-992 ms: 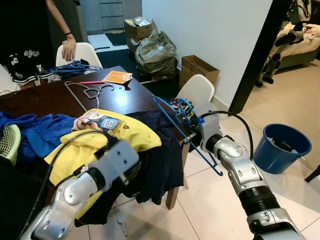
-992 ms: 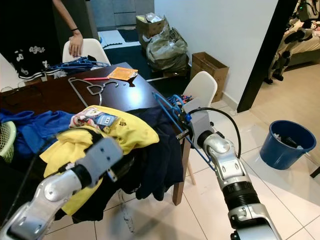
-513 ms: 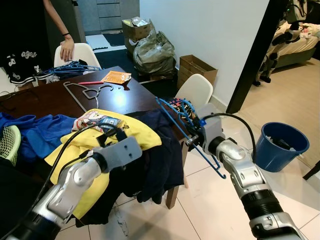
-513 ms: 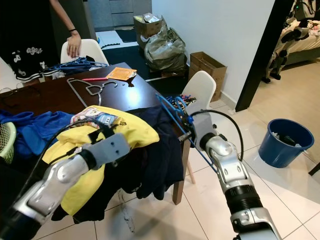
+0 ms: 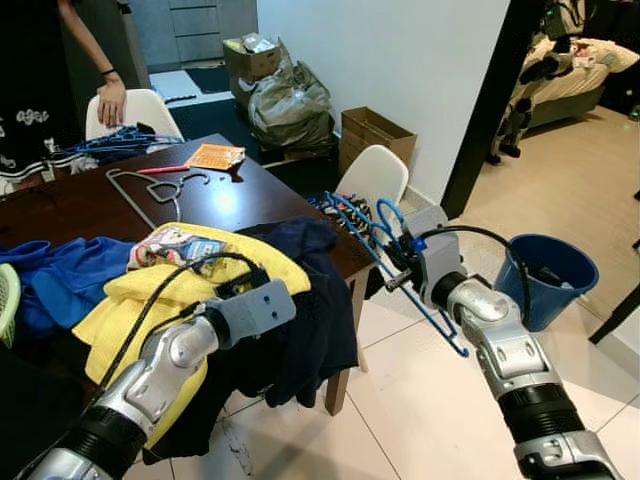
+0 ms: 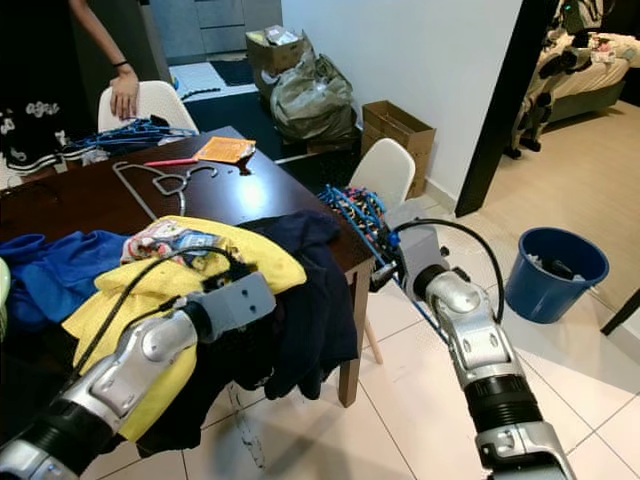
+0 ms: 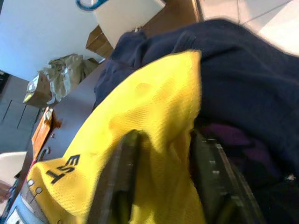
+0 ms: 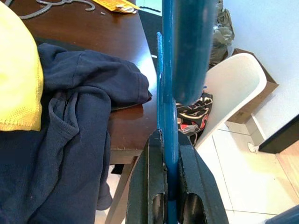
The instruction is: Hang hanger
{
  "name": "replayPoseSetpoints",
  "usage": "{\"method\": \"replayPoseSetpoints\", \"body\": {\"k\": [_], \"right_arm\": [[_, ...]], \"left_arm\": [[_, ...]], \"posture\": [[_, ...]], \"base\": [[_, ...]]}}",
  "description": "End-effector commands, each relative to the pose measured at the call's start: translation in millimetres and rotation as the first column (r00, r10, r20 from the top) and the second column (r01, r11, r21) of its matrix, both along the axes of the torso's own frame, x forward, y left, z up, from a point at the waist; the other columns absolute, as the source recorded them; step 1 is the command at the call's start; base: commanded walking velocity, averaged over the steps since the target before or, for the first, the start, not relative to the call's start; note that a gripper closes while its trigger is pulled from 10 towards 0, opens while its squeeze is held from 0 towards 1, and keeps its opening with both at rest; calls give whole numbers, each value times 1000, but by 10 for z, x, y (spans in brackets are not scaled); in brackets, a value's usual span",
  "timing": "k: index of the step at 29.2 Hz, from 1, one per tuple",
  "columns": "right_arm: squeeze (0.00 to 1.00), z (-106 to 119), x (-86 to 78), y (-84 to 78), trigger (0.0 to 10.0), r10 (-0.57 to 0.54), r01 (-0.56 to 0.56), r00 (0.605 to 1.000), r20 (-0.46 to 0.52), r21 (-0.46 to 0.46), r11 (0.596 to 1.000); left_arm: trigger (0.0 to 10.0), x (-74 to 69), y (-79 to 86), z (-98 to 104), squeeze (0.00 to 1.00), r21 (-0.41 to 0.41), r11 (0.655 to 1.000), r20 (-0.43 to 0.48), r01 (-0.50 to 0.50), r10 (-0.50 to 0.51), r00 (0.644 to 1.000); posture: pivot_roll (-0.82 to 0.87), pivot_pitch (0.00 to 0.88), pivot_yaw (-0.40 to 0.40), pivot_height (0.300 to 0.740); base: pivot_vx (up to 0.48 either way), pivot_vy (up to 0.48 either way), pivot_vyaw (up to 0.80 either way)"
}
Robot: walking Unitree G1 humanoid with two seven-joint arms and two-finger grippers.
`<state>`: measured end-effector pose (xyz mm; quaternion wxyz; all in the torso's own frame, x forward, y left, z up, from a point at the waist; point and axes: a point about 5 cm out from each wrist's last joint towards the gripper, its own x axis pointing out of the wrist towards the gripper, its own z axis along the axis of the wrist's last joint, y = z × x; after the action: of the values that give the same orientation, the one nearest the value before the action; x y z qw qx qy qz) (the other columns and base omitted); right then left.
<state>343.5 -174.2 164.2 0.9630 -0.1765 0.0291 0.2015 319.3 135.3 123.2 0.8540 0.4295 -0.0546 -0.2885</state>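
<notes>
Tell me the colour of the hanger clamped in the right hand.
Blue. The hanger shows best in the right wrist view, pinched in the right hand.

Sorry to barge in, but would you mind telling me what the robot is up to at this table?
The robot is working through laundry. Its right gripper is shut on a blue hanger, holding it off the corner of the dark wooden table, near a white chair. The left gripper reaches over a yellow shirt on the clothes pile, fingers open around the fabric. A person stands at the far end.
</notes>
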Motion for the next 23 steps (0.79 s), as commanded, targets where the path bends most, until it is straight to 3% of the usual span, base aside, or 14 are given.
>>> {"method": "replayPoseSetpoints", "body": {"k": [1, 3, 8, 10, 11, 13, 14, 15, 17, 19, 20, 21, 23], "right_arm": [[0, 9, -19, -44, 10000, -20, 20, 1000, -1, 2, 1000], [0, 9, -19, -44, 10000, -20, 20, 1000, -1, 2, 1000], [0, 26, -13, -62, 10000, -27, 27, 1000, -1, 1, 1000], [0, 27, -10, -60, 10000, -28, 28, 1000, 0, 1, 1000], [0, 26, -11, -53, 10000, -28, 28, 1000, 0, 4, 1000], [0, 26, -11, -53, 10000, -28, 28, 1000, 0, 4, 1000], [0, 19, -9, -38, 10000, -26, 26, 1000, -1, 7, 1000], [0, 19, -9, -38, 10000, -26, 26, 1000, -1, 7, 1000], [0, -5, 3, 23, 10000, -14, 14, 1000, -6, 19, 1000], [0, -20, 16, 71, 10000, -5, 6, 1000, -8, 28, 1000], [0, -23, 20, 86, 10000, -3, 3, 1000, -9, 31, 1000], [0, -23, 20, 86, 10000, -3, 3, 1000, -9, 31, 1000], [0, -33, 31, 134, 10000, 4, -3, 1000, -9, 42, 999]], "left_arm": [[0, 42, 19, 32, 0, 27, 1000, 30, -2, 2, 1000], [0, 42, 19, 32, 0, 27, 1000, 30, -2, 2, 1000], [0, 114, 195, 129, 0, 30, 998, 67, -61, 59, 996], [0, 122, 227, 210, 0, -6, 997, 79, -72, 72, 994], [0, 138, 256, 385, 0, -86, 994, 103, -74, 82, 991], [0, 138, 256, 385, 0, -86, 994, 103, -74, 82, 991], [0, 158, 308, 739, 0, -241, 969, 143, -62, 98, 985], [0, 158, 308, 739, 0, -241, 969, 143, -62, 98, 985], [0, 119, 587, 1688, 0, -501, 865, 278, 39, 118, 953], [0, -1, 730, 2195, 0, -595, 790, 356, 148, 94, 930], [0, -36, 752, 2298, 0, -614, 769, 370, 179, 80, 925], [0, -36, 752, 2298, 0, -614, 769, 370, 179, 80, 925], [0, -154, 748, 2524, 0, -675, 682, 388, 282, 2, 922]], "posture": [[-121, 0, 0, 740], [-121, 0, 0, 740], [-117, 0, 0, 740], [-113, 0, 0, 740], [-103, 0, -1, 740], [-103, 0, -1, 740], [-94, 0, -4, 740], [-94, 0, -4, 740], [-61, 0, -3, 740], [-43, 0, -2, 740], [-43, 0, -2, 740], [-43, 0, -2, 740], [-26, 0, 1, 740]], "base": [[0, 0, 0], [0, 0, 0], [0, 0, 0], [0, 0, 0], [0, 0, 0], [0, 0, 0], [0, 0, 0], [0, 0, 0], [0, 0, 0], [0, 0, 0], [0, 0, 0], [0, 0, 0], [0, 0, 0]]}}
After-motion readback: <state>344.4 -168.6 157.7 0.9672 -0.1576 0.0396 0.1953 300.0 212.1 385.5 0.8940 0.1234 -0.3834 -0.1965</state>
